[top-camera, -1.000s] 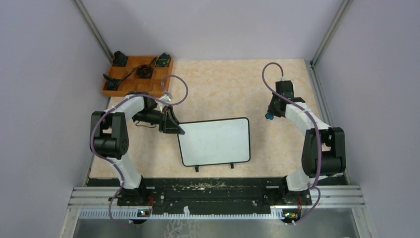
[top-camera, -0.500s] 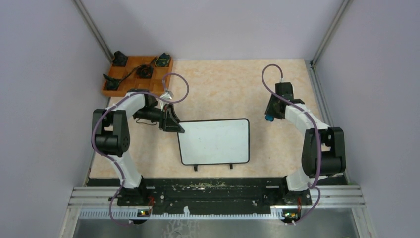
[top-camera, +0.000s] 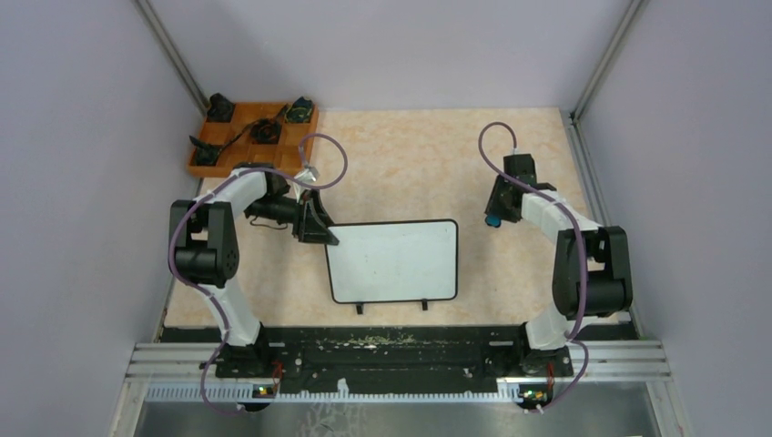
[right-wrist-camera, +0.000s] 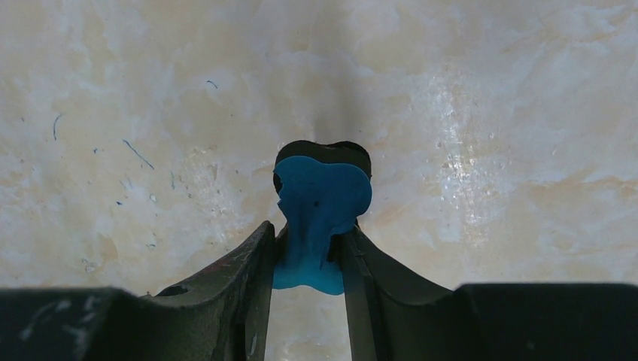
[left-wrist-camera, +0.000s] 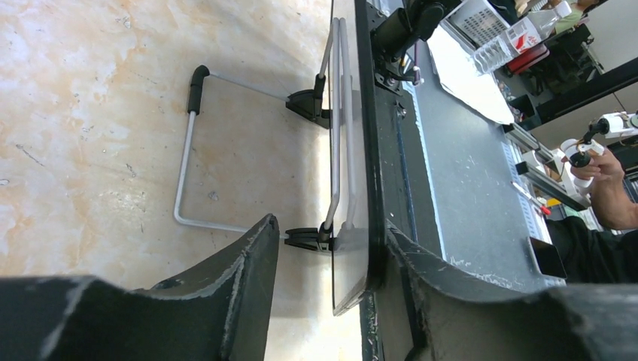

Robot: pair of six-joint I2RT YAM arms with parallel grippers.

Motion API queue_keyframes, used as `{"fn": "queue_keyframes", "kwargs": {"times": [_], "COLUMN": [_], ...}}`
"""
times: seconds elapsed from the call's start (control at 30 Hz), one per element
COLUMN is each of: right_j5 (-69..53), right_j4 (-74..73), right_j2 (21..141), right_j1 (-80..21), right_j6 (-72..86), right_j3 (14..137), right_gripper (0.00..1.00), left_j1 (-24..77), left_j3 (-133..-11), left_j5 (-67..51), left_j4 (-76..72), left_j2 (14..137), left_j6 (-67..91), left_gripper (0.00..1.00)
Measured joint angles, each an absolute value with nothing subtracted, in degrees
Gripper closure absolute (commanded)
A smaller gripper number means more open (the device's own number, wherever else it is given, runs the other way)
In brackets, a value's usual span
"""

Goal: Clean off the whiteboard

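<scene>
Board (top-camera: 393, 261) sits mid-table, its face blank from above, so the wiping looks done, or near it. Left gripper (top-camera: 323, 235) straddles its far-left corner, jaws spread with a gap. Right gripper (top-camera: 493, 217) is part open around a blue eraser (right-wrist-camera: 322, 195) just right of the board; the tray (top-camera: 238, 157) sits far left, blocking nothing.

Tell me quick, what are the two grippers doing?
Left gripper: open, straddling the whiteboard edge.
Right gripper: part open around a blue thing.

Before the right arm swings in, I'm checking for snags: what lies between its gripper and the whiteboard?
Only bare tabletop separates the right gripper, part open around a blue piece, from the whiteboard; the top external view shows it.
</scene>
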State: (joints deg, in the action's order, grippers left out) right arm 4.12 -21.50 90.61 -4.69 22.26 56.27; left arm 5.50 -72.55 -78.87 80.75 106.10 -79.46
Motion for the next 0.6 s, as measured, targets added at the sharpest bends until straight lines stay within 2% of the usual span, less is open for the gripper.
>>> {"fn": "queue_keyframes", "kwargs": {"times": [0.13,0.6], "right_j5": [3.9,3.3], "right_j4": [-21.0,-20.1], "right_j2": [90.7,91.2], "right_j1": [-4.7,-4.7], "right_j6": [22.3,22.3], "right_j3": [55.5,55.5], "right_gripper": [0.62,0.6], "left_j1": [5.5,5.5], "left_j3": [-73.0,-74.1], "left_j5": [-78.8,-78.4], "left_j4": [80.8,73.8], "left_j2": [106.1,104.3], "left_j6": [-79.3,-70.0], "left_gripper": [0.39,0.32]}}
